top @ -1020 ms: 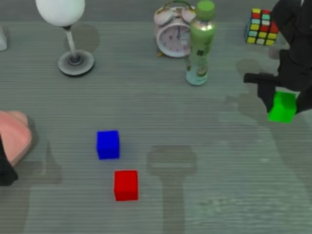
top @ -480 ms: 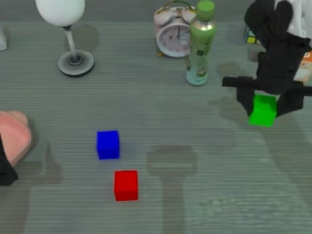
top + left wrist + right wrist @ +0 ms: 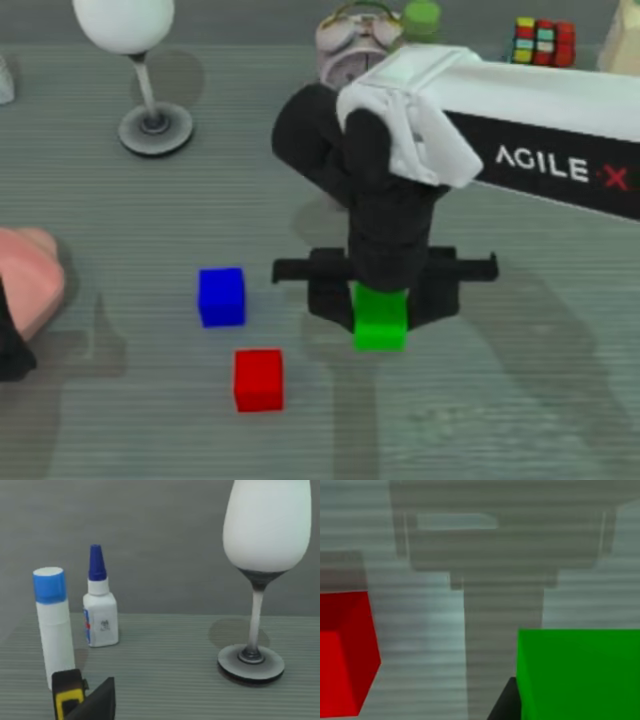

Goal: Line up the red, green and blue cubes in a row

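A: Which step is in hand?

B: Carrying, I'd say. The right gripper (image 3: pixel 380 300) is clamped on the green cube (image 3: pixel 379 318), mid-table, right of the other two. The blue cube (image 3: pixel 221 296) sits left of centre; the red cube (image 3: pixel 258 379) is just nearer and slightly right of it, apart from it.

A: Next move?

B: Probably lower the green one into line with those two, then open the fingers. The red cube shows close by in the right wrist view, so go carefully.

A: Left arm?

B: Parked at the left edge; I can't tell its fingers.

A: Containers?

B: A wine glass (image 3: pixel 135 60) far left looks milky white. The glue bottle (image 3: pixel 100 607) is capped.
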{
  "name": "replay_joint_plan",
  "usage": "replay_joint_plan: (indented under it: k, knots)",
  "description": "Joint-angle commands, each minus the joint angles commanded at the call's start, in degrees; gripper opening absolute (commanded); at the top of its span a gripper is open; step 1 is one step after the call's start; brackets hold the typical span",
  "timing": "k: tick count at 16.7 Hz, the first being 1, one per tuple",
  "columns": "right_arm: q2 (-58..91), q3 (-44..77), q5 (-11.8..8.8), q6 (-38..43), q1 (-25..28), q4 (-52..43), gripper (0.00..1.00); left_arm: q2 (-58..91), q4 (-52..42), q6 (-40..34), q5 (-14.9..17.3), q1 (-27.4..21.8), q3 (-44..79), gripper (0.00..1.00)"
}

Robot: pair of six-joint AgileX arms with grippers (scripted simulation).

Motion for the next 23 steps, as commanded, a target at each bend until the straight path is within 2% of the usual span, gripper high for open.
replay_joint_plan:
  k: [2,4,10,16,21,23]
  knots:
    - [-0.7,0.1,0.1,3.0,4.0,-0.2,0.00,0.0,0.0,0.0,0.0,0.0,0.0,1.00]
    - [-1.0,0.1,0.1,4.3,5.5,-0.2,0.00,0.0,0.0,0.0,0.0,0.0,0.0,1.00]
    - [-0.5,-0.8,0.1,4.3,5.4,0.9,0.00,0.0,0.0,0.0,0.0,0.0,0.0,1.00]
    - [3.0,-8.3,0.1,4.5,5.5,12.4,0.00,0.0,0.0,0.0,0.0,0.0,0.0,1.00]
    - [3.6,-9.3,0.2,4.5,5.6,13.8,0.00,0.0,0.0,0.0,0.0,0.0,0.0,1.00]
    - [3.6,-9.3,0.2,4.5,5.6,13.8,0.15,0.0,0.0,0.0,0.0,0.0,0.0,1.00]
